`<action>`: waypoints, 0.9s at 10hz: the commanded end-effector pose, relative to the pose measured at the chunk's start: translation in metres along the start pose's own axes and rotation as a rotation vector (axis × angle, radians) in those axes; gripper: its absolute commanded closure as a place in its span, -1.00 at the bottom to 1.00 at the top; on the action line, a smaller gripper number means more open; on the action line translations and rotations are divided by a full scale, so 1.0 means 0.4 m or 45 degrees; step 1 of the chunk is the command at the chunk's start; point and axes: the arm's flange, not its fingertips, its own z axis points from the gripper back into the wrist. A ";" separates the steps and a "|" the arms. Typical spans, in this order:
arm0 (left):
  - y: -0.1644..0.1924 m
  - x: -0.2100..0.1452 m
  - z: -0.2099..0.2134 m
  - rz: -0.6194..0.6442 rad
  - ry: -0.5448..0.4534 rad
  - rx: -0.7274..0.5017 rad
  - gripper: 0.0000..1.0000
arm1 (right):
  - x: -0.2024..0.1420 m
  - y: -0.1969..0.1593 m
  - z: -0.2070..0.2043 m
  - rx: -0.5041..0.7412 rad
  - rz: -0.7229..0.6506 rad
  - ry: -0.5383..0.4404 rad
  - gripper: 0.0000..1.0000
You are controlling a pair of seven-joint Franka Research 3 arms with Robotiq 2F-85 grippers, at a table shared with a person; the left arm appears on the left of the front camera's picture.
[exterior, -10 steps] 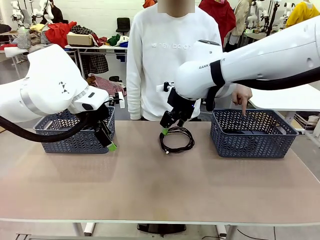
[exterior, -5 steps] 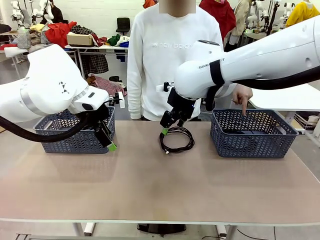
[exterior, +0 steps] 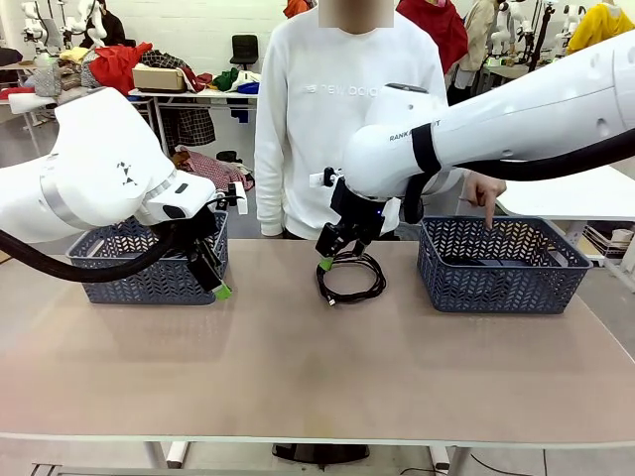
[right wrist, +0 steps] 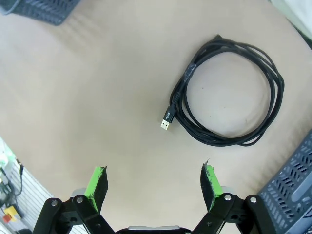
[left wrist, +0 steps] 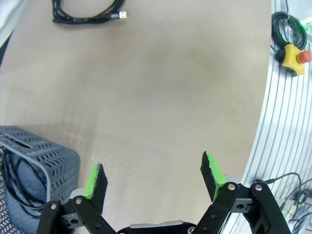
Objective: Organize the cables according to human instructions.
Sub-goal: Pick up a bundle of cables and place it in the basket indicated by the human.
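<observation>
1. The right pincer [exterior: 324, 256] is hanging spread wide and empty high up and still short of the coiled cable [exterior: 349, 277], which is lying flat on the counter [exterior: 298, 367] between the two baskets.
2. The person's hand [exterior: 483, 193] is pointing a finger down into the right basket [exterior: 501, 266], at about three o'clock from the coil, so I judge that cable is meant for there.
3. The step in hand looks like the approach for a pick; next the pincer needs to be dropping onto the bundled strands and pinching them together.
4. In the right wrist view the USB plug [right wrist: 166, 124] is sticking out at the loop's nine o'clock, loose enough to trail.
5. The left pincer [exterior: 214, 281] is hovering spread and empty by the left basket [exterior: 149, 260], which is already holding a cable [left wrist: 14, 183].
6. Open counter is lying all round the coil; the right basket's near wall is the edge to clear.
</observation>
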 end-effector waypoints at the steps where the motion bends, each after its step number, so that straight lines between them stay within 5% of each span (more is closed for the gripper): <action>1: 0.005 -0.003 0.005 0.001 0.006 -0.008 -1.00 | 0.061 0.025 -0.029 -0.058 -0.144 0.044 -1.00; 9: 0.005 -0.003 0.005 0.001 0.006 -0.008 -1.00 | 0.162 0.029 -0.209 -0.278 -0.445 -0.036 -1.00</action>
